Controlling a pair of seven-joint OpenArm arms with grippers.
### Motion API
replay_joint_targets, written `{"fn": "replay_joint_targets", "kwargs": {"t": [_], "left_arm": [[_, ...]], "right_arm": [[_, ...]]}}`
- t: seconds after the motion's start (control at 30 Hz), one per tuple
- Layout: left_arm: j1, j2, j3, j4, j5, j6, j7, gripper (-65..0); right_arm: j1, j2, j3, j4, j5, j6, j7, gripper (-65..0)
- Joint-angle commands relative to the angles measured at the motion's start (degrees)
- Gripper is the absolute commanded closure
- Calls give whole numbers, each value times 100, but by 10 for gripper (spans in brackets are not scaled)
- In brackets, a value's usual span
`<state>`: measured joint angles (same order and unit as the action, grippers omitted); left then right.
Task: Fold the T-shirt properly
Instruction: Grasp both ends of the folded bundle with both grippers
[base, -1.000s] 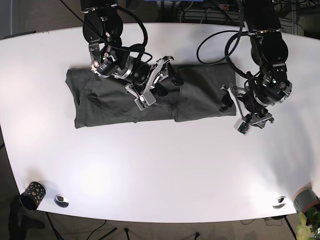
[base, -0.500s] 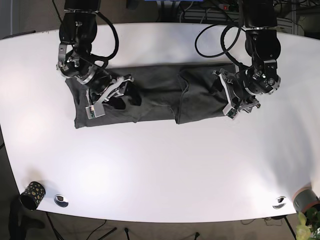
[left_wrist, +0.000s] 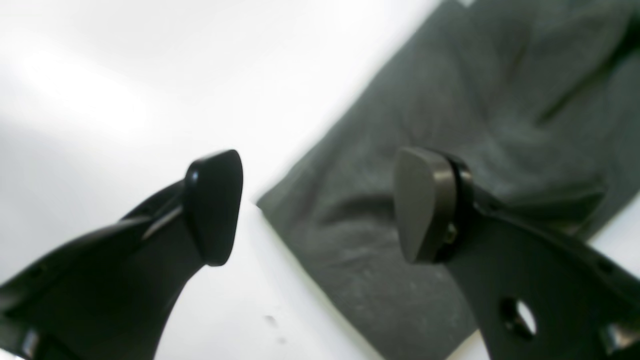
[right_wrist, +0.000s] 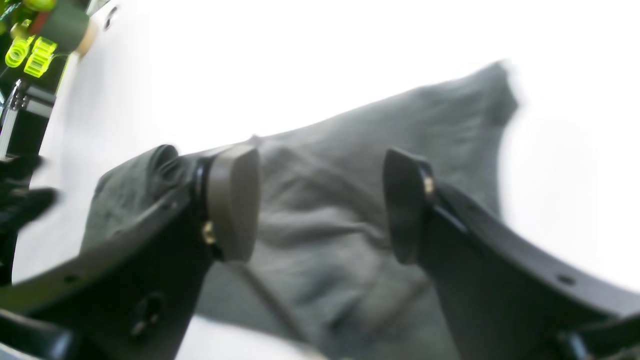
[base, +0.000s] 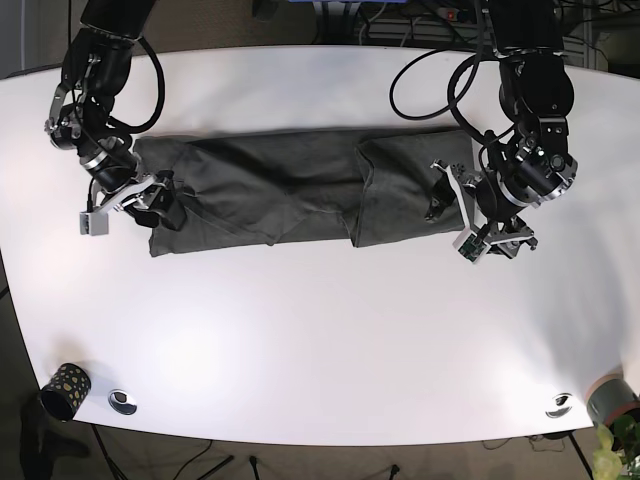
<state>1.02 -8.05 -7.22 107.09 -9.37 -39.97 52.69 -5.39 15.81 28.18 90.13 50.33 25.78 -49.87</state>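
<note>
A dark grey T-shirt (base: 300, 190) lies as a long, wrinkled band across the far half of the white table (base: 320, 340). My right gripper (base: 130, 208) hovers at the shirt's left end. It is open in the right wrist view, with the T-shirt (right_wrist: 325, 240) spread under and between the right gripper's (right_wrist: 320, 200) fingers. My left gripper (base: 455, 225) is at the shirt's right end. The left wrist view shows the left gripper (left_wrist: 320, 205) open, straddling a corner of the T-shirt (left_wrist: 450, 115), one finger over bare table. Neither holds cloth.
A dotted black cup (base: 63, 388) and a small metal disc (base: 122, 401) sit at the table's near left corner. Another disc (base: 560, 405) and a grey pot (base: 612, 398) sit at the near right. Cables hang behind the far edge.
My right arm has swung left from the shirt's middle to its left end. My left arm shifted in over the right end, then back slightly. The shirt's middle lies uncovered.
</note>
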Motion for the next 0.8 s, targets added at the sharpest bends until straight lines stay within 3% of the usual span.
{"fn": "replay_joint_targets", "kwargs": {"t": [0.0, 0.3, 0.53, 0.77], "left_arm": [[87, -52, -64, 232, -52, -3, -25, -439], [386, -17, -653, -199, -246, -3, -25, -439], [351, -34, -1216, -1131, -993, -3, -25, -439], [351, -52, -1225, -1333, -1037, -3, -25, -439]], "right_arm": [[200, 225, 131, -261, 141, 64, 112, -379], [737, 726, 193, -1905, 123, 108, 121, -379], [807, 674, 184, -2283, 123, 116, 121, -379], [666, 410, -291, -2239, 132, 116, 121, -379]]}}
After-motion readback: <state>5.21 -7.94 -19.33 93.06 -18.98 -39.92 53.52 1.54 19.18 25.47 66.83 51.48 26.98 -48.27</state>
